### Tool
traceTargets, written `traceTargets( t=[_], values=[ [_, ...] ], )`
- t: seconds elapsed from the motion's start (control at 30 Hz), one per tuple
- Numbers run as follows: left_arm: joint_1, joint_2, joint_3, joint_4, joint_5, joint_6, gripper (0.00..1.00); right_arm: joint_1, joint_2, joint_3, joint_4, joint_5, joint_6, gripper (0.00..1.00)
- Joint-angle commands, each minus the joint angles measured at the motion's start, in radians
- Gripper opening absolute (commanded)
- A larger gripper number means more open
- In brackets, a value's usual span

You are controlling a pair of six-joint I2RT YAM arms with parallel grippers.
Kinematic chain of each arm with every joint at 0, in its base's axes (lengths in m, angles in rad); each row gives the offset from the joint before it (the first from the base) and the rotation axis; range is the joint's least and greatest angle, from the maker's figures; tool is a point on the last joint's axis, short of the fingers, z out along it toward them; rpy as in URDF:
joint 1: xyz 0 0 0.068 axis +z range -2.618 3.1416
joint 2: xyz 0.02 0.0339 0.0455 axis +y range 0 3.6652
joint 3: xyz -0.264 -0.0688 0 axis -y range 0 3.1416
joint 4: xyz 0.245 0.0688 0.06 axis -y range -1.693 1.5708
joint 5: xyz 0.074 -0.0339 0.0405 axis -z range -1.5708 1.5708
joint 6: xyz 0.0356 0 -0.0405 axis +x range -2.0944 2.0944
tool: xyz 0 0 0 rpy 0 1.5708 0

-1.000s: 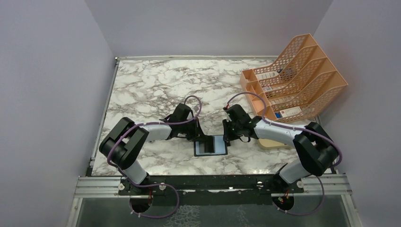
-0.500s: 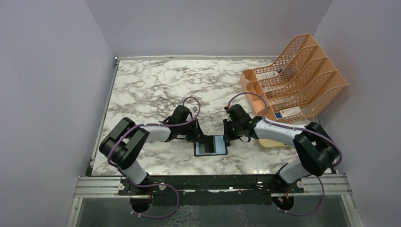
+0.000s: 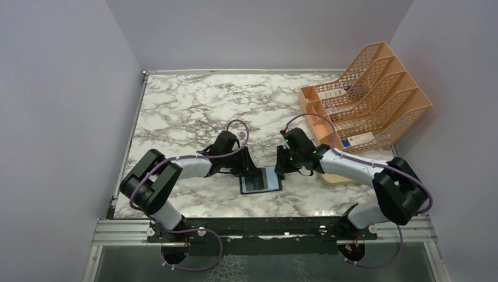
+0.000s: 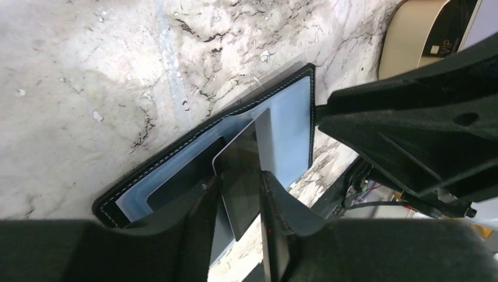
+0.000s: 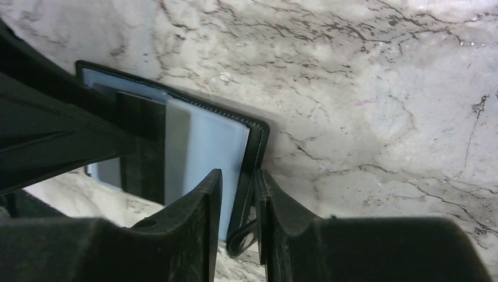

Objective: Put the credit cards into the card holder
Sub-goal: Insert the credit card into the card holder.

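Right now, from above, I see the card holder (image 3: 261,181) lying open near the middle of the table's (image 3: 188,106) near edge. The left gripper (image 3: 251,170) is at its left edge and the right gripper (image 3: 281,169) at its right edge.

On the left wrist camera, a dark grey credit card (image 4: 242,179) stands tilted between my fingers (image 4: 202,205), its far corner over the holder's pale lining. I cannot see it seated in a pocket, and I cannot tell whether the fingers pinch it or merely flank it.

On the right wrist camera, the fingers (image 5: 199,205) straddle the holder's right edge and snap tab (image 5: 238,242); whether they clamp it, I cannot tell.

I judge the step to be insertion. Next, the card's leading edge needs lining up with a slot and sliding in flat, while the right side stops the holder from skidding.
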Motion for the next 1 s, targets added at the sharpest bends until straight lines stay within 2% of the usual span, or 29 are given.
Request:
traceTargets(
  t=[0.0, 0.27, 0.7, 0.97],
  values=[
    [-0.005, -0.075, 0.033, -0.137, -0.100, 0.063, 0.37, 0.004, -0.060, 0.005, 0.006, -0.058, 0.021, 0.28],
    [-0.005, -0.106, 0.023, -0.147, -0.091, 0.053, 0.49, 0.004, -0.051, -0.029, 0.033, -0.077, 0.028, 0.26],
    [-0.006, -0.044, -0.033, 0.026, 0.027, -0.029, 0.51, 0.004, 0.000, -0.051, 0.070, -0.100, 0.037, 0.24],
    [-0.037, -0.019, -0.022, 0.046, 0.028, -0.053, 0.51, 0.004, -0.007, -0.070, 0.099, -0.100, 0.061, 0.22]
  ],
)
